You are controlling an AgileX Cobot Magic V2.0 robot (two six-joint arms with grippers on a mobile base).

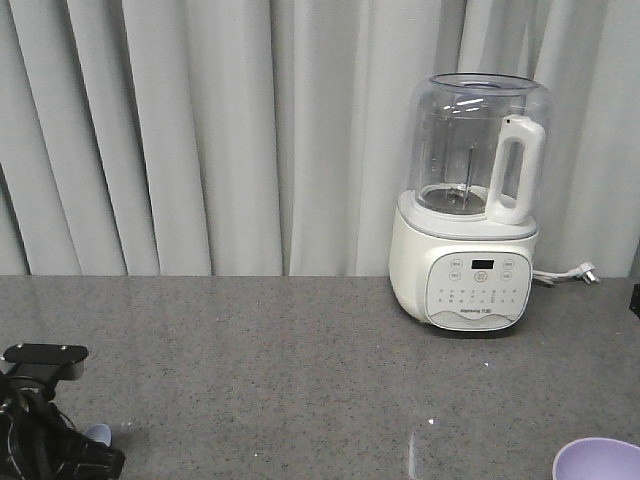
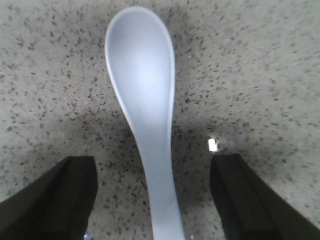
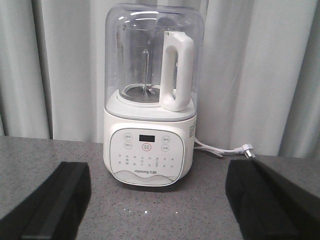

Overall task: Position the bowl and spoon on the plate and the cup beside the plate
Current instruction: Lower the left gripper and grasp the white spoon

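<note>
1. Spoon, pale blue, lies flat on the grey speckled countertop with the hollow side up. In the left wrist view its rounded scoop points away from the camera and its short handle runs back toward it.
2. The handle passes between the two black fingers of the left gripper. The fingers stand wide apart, and bare surface shows between each finger and the handle.
3. In the front view only a small pale blue part of the spoon shows, beside the black left arm, in the near left part of the countertop.
4. The lavender bowl sits in the near right part, cut by the picture edge, well apart from the spoon.
5. The right gripper has its fingers spread apart too. It faces a white Joyoung blender with a clear jar, which stands near the back edge at the right, in front of a grey curtain.
6. The white power plug lies on the surface just beside the blender.
</note>
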